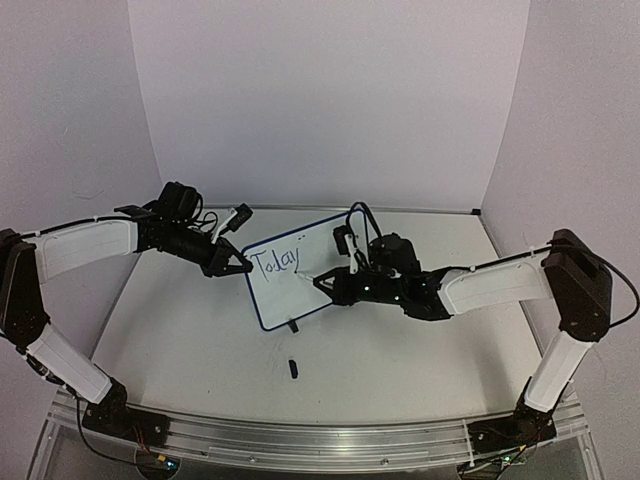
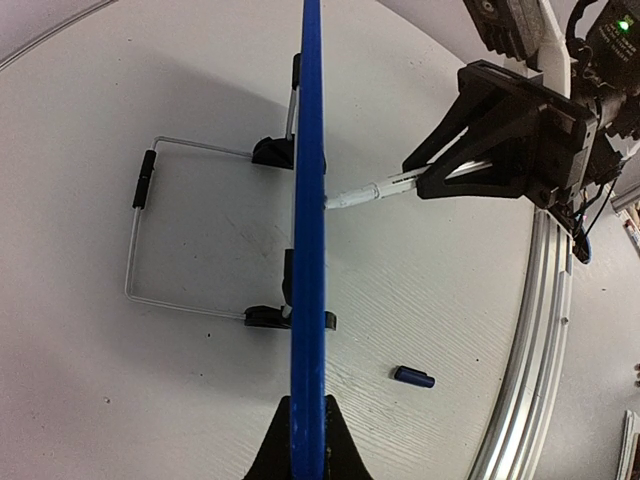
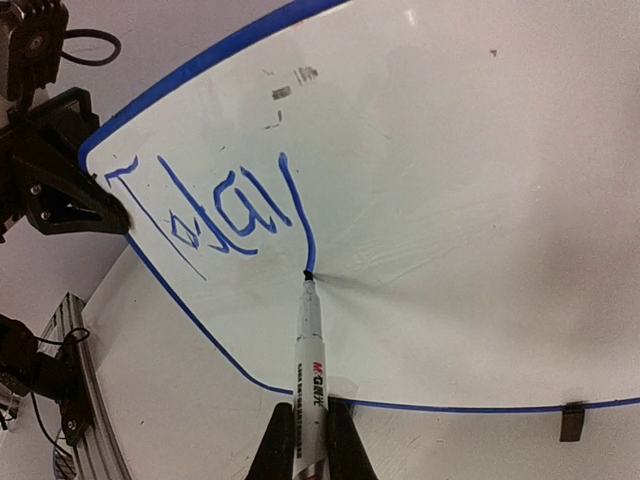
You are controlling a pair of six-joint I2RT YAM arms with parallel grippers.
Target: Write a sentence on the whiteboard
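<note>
1. Top view: the board [image 1: 318, 245] stands tilted in the middle of the table [image 1: 190, 330]. The left gripper [image 1: 240, 266] is pinched shut on its 9 o'clock edge. The right gripper [image 1: 322, 283] reaches in from 3 o'clock, right up against the face. The writing [image 1: 276, 262] is just "Today", up at the board's 10 o'clock corner. A loose cap [image 1: 294, 368] lies at 6 o'clock of the board, well apart from it.

2. Left wrist: the board shows edge-on here, with the left jaws closed on the blue rim at 6 o'clock. The wire stand [image 2: 140, 240] sticks out the back at 9 o'clock. The marker [image 2: 365, 192] comes in from 2 o'clock and its tip touches the face.

3. Right wrist: the right jaws are clamped on the marker barrel at 6 o'clock. The tip sits at the bottom of the "y" tail, about mid-frame.

4. What I'd worry about:
- Most of the sentence isn't written yet, and these letters are big. Keep that size and the line may run out of board.
- The left grip is only on one edge. Pushing hard near the 3 o'clock side could swing the board back, so the tip skips or loses contact.
- The right gripper works low over the face, so it could smear fresh ink.
- A long uncapped stretch might dry the tip.
</note>
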